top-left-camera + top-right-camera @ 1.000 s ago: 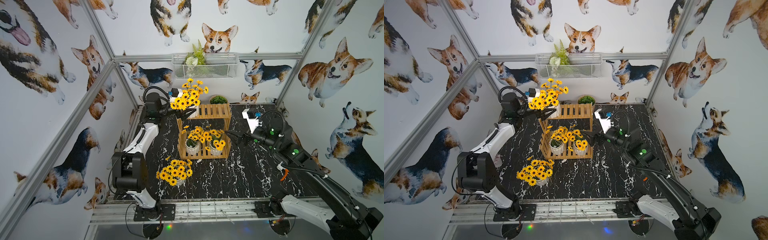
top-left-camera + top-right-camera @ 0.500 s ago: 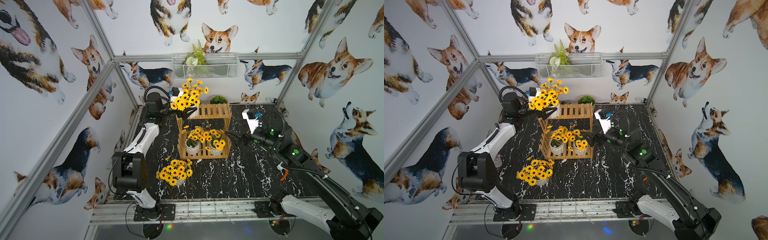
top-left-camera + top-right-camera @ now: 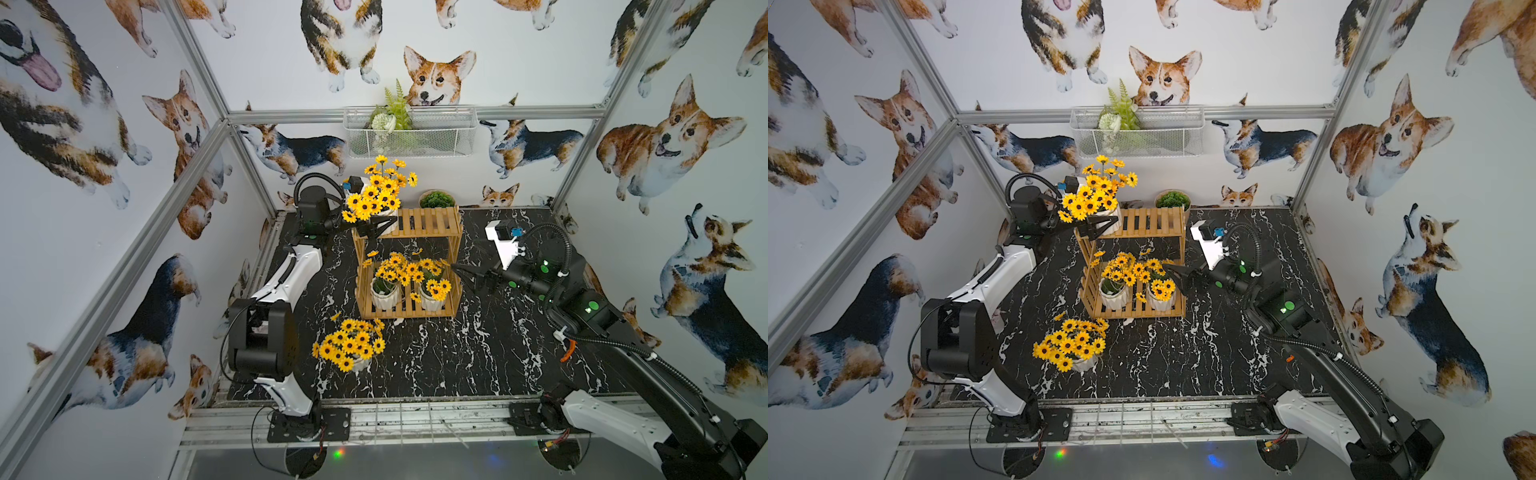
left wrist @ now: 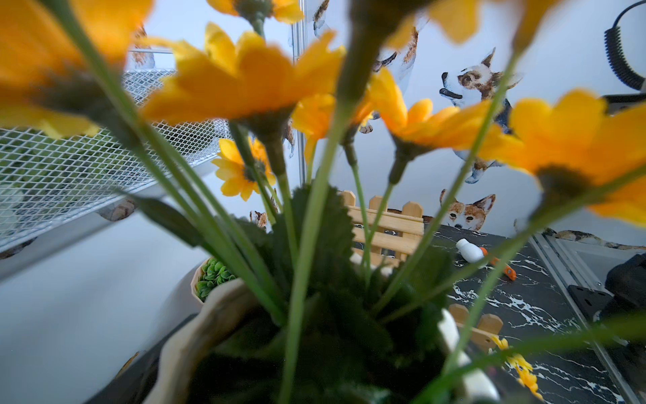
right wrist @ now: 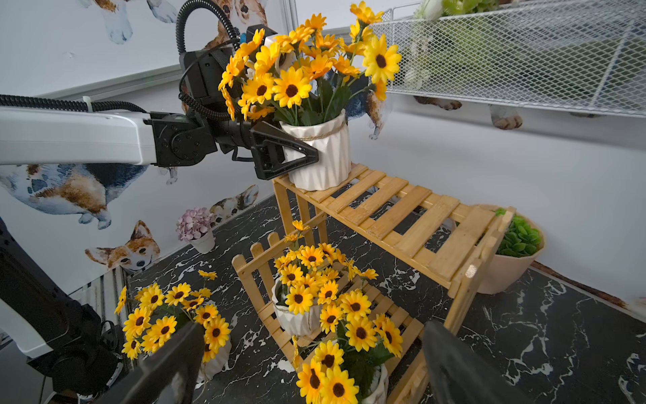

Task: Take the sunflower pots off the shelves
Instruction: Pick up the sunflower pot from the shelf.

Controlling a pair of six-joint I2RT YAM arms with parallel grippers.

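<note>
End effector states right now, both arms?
Left end effector: open, straddling the top-shelf sunflower pot.
Right end effector: open, empty, facing the lower-shelf sunflower pots.

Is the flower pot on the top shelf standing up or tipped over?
Standing up. The top pot rests on its base on the shelf slats, and its flowers point up.

Pale slatted wood, matt and lightly grained, on the shelves (image 5: 402, 213). Smooth white ribbed ceramic on the sunflower pots (image 5: 332, 161), rough twine (image 5: 328, 134) round the necks. Under the shelves, smooth black marble-look tabletop (image 3: 478, 353). Above the shelves, white-coated metal mesh basket (image 3: 409, 137).
</note>
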